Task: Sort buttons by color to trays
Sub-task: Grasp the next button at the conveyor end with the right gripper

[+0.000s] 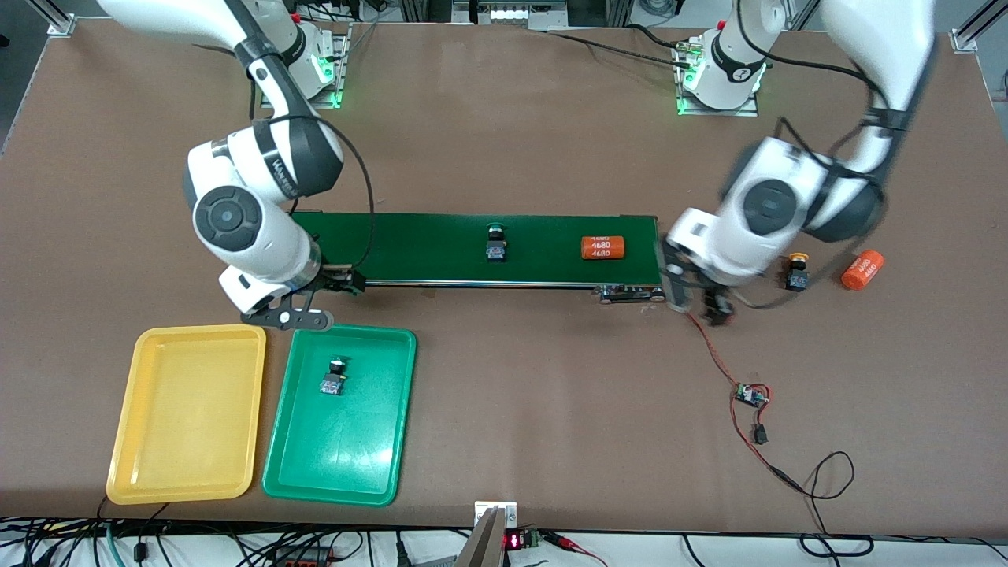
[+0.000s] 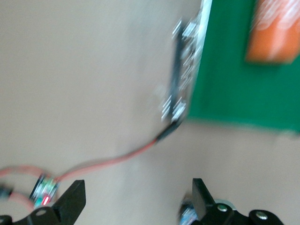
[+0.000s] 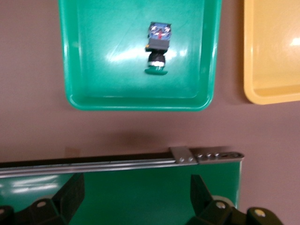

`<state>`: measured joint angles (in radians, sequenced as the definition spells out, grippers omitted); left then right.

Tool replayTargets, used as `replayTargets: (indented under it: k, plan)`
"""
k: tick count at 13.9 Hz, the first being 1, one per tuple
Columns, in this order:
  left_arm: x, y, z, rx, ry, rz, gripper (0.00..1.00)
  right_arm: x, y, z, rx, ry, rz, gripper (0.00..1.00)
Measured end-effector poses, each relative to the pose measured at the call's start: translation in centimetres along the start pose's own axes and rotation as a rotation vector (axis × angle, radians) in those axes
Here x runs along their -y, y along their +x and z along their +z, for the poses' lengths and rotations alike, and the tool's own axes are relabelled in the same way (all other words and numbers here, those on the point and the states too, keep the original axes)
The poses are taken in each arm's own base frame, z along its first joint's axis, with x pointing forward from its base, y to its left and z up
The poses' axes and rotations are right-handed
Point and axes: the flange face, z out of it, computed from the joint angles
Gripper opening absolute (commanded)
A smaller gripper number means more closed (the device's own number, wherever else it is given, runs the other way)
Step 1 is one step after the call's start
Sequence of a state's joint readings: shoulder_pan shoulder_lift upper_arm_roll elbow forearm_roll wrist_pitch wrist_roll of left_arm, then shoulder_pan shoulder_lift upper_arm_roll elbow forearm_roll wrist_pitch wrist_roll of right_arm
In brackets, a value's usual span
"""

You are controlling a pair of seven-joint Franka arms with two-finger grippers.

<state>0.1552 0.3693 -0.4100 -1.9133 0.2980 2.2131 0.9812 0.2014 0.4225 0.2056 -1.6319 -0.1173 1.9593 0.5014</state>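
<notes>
You have one green button (image 1: 334, 376) lying on its side in the green tray (image 1: 394, 409), toward the tray's end nearest the belt. The yellow tray (image 1: 142, 417) sits just beside it, toward the right arm's end of the table, with no button in it.

A second green button (image 1: 496, 242) lies on the conveyor belt (image 1: 441, 248), near its middle. On the same belt, toward the left arm's end, lies an orange cylinder marked 4680 (image 1: 602, 247).

A yellow-capped button (image 1: 797, 272) rests on the bare table off the belt's end, beside the left arm. Another orange cylinder (image 1: 862, 269) lies near it, closer to the table's edge.

Your right gripper (image 1: 287, 317) hangs over the belt's end above the gap between belt and trays, fingers (image 3: 70, 197) spread apart, nothing between them.

Your left gripper (image 1: 697, 303) hovers over the table just off the belt's other end, above a red wire (image 2: 117, 159); its fingers (image 2: 75, 199) stand wide apart and hold nothing. A small circuit board (image 1: 750, 394) lies along that wire, nearer the front camera.
</notes>
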Motion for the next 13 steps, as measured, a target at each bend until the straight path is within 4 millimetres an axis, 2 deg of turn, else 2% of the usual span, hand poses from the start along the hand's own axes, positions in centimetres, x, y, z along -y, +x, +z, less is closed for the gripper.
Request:
replayTargets:
  k: [2, 5, 9, 13]
  plan:
    - [1.6, -4.2, 0.9, -0.002, -0.015, -0.087, 1.00, 0.8, -1.3, -0.3, -0.017, 0.009, -0.001, 1.00]
    - [2.4, -7.9, 2.8, -0.002, -0.060, -0.373, 1.00, 2.6, -4.8, -0.3, -0.053, 0.029, 0.021, 1.00]
    - [2.2, -10.6, 5.0, 0.021, -0.123, -0.746, 1.00, 4.9, -10.3, 0.5, -0.097, 0.048, 0.029, 1.00]
    - [0.5, -11.3, 7.7, 0.041, -0.224, -1.020, 1.00, 4.7, -13.1, 1.7, -0.091, 0.033, 0.013, 1.00]
